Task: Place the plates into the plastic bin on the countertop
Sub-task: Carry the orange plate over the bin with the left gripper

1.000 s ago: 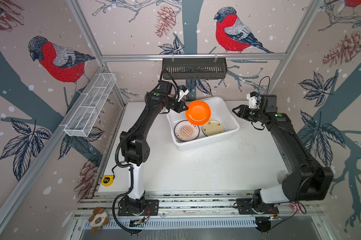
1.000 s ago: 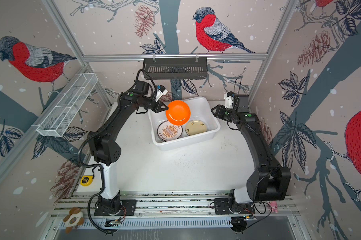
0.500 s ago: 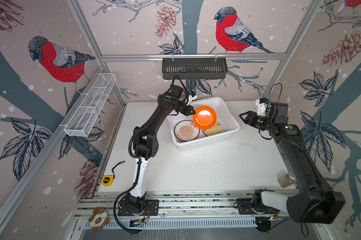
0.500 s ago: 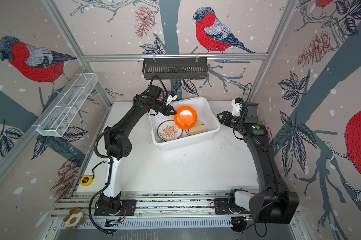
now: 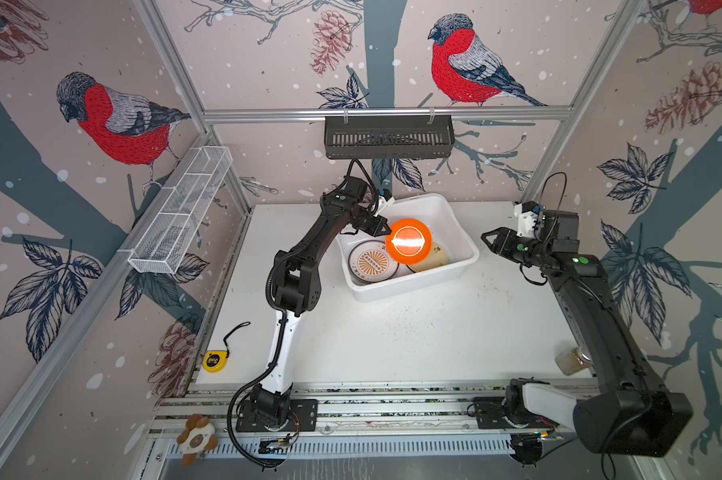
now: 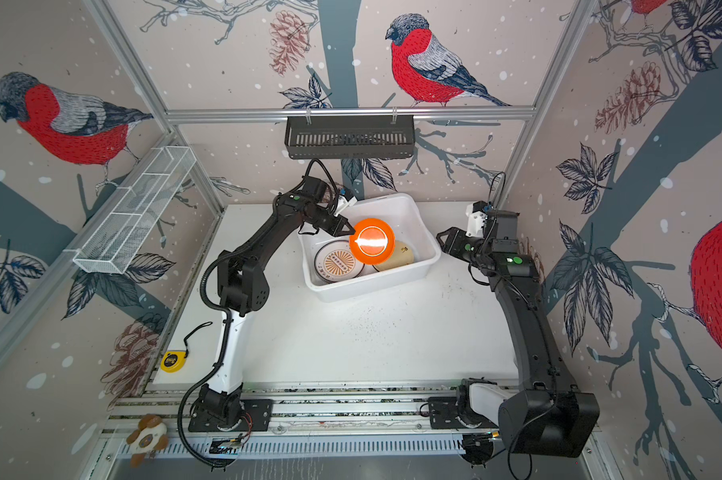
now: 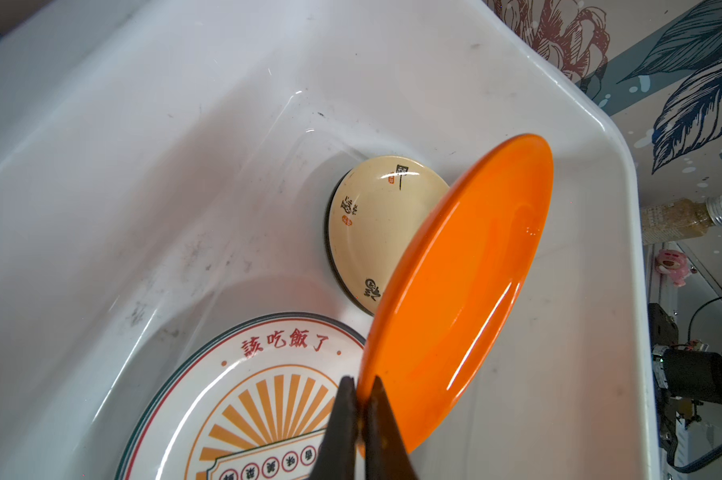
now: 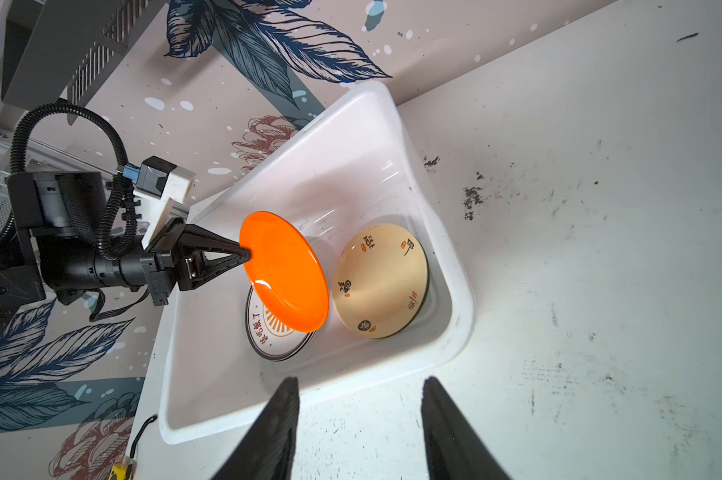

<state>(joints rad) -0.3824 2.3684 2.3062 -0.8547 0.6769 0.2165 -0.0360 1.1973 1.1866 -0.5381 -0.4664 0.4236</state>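
My left gripper [image 5: 386, 230] [image 7: 362, 384] is shut on the rim of a glossy orange plate [image 5: 409, 242] [image 7: 455, 291]. It holds the plate tilted above the inside of the white plastic bin [image 5: 413, 286] [image 8: 234, 395]. Under it, a black-rimmed white plate with an orange sunburst [image 5: 369, 262] [image 7: 268, 395] lies in the bin. A cream plate [image 5: 434, 259] [image 8: 380, 282] lies beside it on a dark one. My right gripper [image 5: 484, 239] [image 8: 360, 380] hangs open and empty over the countertop [image 5: 392, 340], just right of the bin.
A black slatted basket [image 5: 388, 137] hangs on the back rail above the bin. A white wire rack [image 5: 180, 212] is fixed to the left wall. A yellow tape measure [image 5: 215, 360] lies at the front left and a small bottle [image 5: 571, 360] at the front right.
My left gripper has carried the orange plate to the right and lower over the bin. My right gripper has drawn back to the right, away from the bin.
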